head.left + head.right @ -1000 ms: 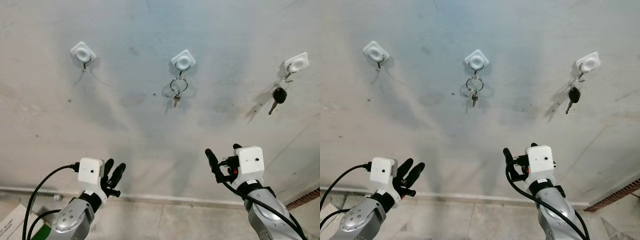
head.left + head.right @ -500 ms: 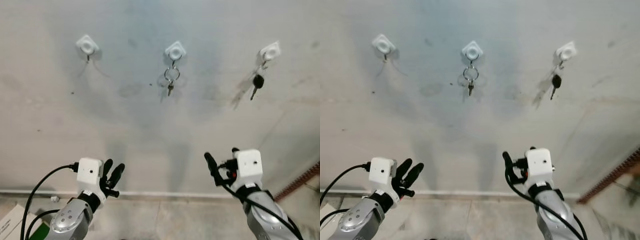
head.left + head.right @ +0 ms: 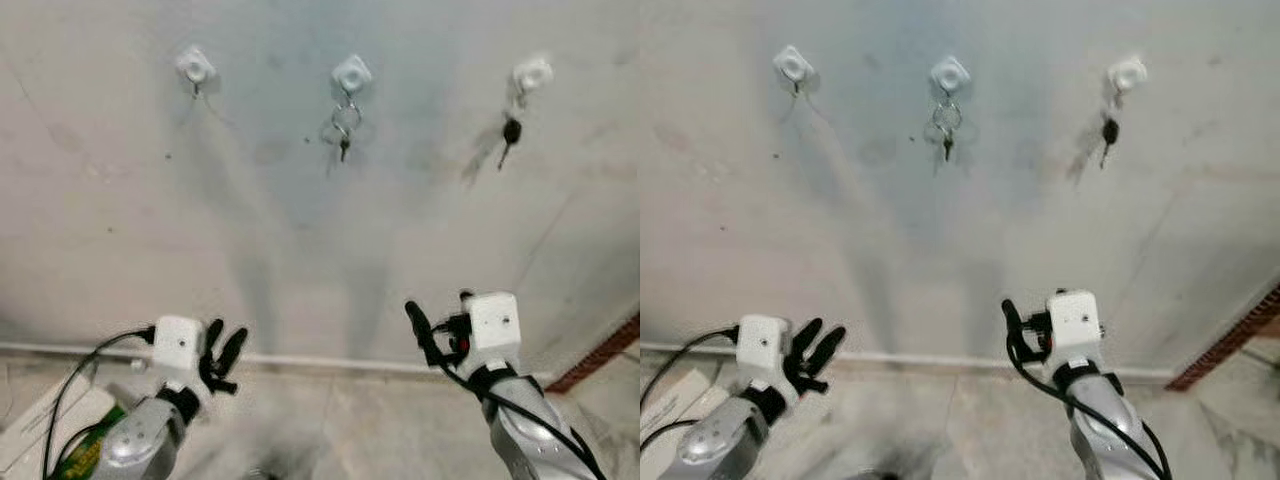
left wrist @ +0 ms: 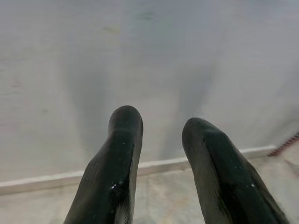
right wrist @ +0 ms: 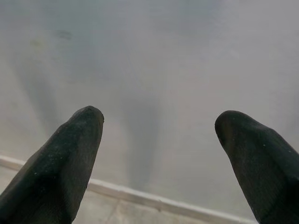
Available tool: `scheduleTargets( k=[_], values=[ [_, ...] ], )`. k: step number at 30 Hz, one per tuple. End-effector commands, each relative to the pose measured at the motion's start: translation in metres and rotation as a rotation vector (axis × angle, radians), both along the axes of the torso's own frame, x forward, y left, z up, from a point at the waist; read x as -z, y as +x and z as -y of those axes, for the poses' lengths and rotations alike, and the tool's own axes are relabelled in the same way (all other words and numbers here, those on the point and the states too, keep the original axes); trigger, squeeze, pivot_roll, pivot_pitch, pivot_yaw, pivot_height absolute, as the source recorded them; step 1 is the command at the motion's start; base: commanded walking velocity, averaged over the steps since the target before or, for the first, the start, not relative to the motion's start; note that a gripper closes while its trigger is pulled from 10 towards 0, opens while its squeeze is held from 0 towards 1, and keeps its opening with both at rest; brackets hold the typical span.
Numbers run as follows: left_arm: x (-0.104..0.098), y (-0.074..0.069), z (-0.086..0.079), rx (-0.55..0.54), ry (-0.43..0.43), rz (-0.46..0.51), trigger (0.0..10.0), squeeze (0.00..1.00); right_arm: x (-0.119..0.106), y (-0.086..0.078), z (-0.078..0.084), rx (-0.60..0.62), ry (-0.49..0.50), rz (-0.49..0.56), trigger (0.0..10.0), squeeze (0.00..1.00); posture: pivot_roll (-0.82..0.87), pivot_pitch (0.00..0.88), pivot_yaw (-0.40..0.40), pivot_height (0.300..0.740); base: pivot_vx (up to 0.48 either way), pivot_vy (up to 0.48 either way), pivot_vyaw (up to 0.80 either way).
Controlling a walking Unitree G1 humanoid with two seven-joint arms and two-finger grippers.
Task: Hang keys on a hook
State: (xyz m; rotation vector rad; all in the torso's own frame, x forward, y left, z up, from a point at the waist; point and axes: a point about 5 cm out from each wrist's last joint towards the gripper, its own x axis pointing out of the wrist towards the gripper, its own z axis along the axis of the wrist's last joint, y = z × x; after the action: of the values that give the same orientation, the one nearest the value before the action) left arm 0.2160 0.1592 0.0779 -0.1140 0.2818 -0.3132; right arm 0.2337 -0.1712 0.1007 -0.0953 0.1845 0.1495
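Three white hooks sit in a row high on the grey wall. The left hook [image 3: 195,66] is bare. From the middle hook [image 3: 351,73] hangs a key ring with keys [image 3: 342,128]. On the right hook [image 3: 531,73] hangs a black-headed key [image 3: 510,134]. Both grippers are held low, far below the hooks and apart from the wall. My left gripper [image 3: 224,345] is open by a small gap with nothing in it; its fingers [image 4: 117,163] point at the wall. My right gripper [image 3: 440,312] is open wide and empty, and its fingertips [image 5: 70,144] frame bare wall.
A pale skirting strip [image 3: 330,362] runs along the foot of the wall above a tiled floor [image 3: 340,430]. A box with green print [image 3: 60,445] lies at the lower left. A red-brown brick edge [image 3: 600,358] shows at the lower right.
The whole picture has shifted: the hooks look smaller and higher and more floor shows, so the camera has drawn back from the wall. Both grippers keep the same pose.
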Motion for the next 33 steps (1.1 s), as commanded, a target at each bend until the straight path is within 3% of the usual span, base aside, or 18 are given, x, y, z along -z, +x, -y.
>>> scheduleTargets(
  k=[1, 33],
  values=[
    [0.0001, -0.0002, -0.0071, -0.015, 0.025, -0.006, 10.0, 0.00, -0.0029, 0.0011, -0.0032, -0.004, 0.008, 0.017, 10.0, 0.00, -0.02, 0.072, 0.025, 0.740, -0.289, 0.000, 0.00],
    [0.0002, 0.0019, -0.0064, -0.015, 0.015, -0.009, 10.0, 0.00, -0.0025, 0.0036, -0.0031, -0.006, 0.010, 0.018, 10.0, 0.00, -0.02, 0.081, 0.024, 0.740, -0.294, 0.000, 0.00]
  ],
)
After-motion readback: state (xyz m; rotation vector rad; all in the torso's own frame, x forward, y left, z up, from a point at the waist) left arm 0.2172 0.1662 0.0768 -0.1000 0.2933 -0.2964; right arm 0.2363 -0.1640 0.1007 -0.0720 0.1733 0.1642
